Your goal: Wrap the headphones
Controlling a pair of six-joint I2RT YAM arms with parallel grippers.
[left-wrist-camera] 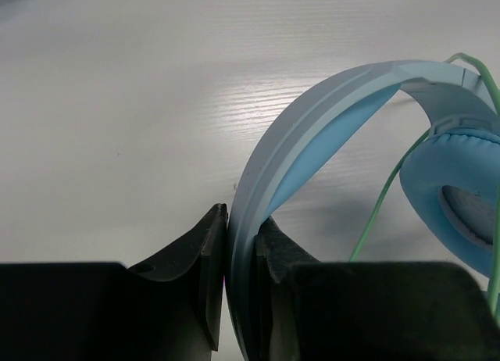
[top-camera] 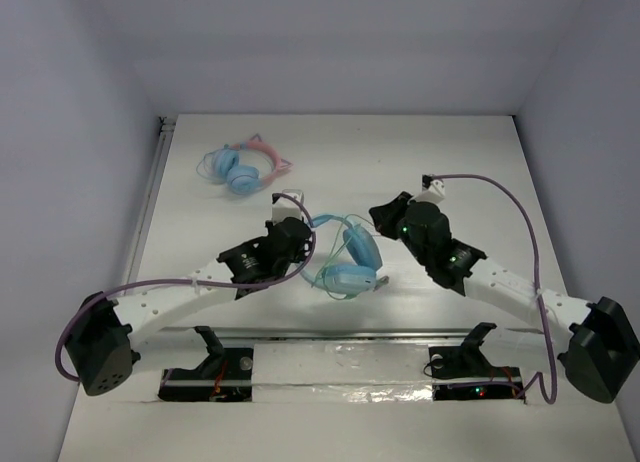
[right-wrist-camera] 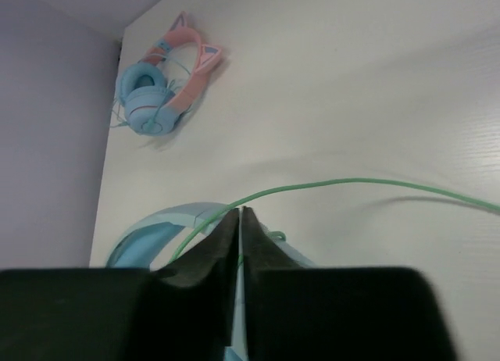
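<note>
The light-blue headphones (top-camera: 352,262) lie at the table's middle, ear cups toward the right. My left gripper (top-camera: 306,238) is shut on the padded headband (left-wrist-camera: 312,119); one oval ear cup (left-wrist-camera: 457,197) shows to the right in the left wrist view. My right gripper (top-camera: 380,218) is just right of the headphones, its jaws closed on the thin pale-green cable (right-wrist-camera: 351,181). The cable arcs away to the right and also runs down toward the headband (right-wrist-camera: 156,224). More cable (left-wrist-camera: 383,205) hangs beside the ear cup.
Smaller blue headphones with a pink cat-ear band (top-camera: 245,167) lie at the far left, also in the right wrist view (right-wrist-camera: 160,87). The side walls (top-camera: 60,182) stand close to the table's left and right edges. Two black fixtures (top-camera: 215,347) sit at the near edge.
</note>
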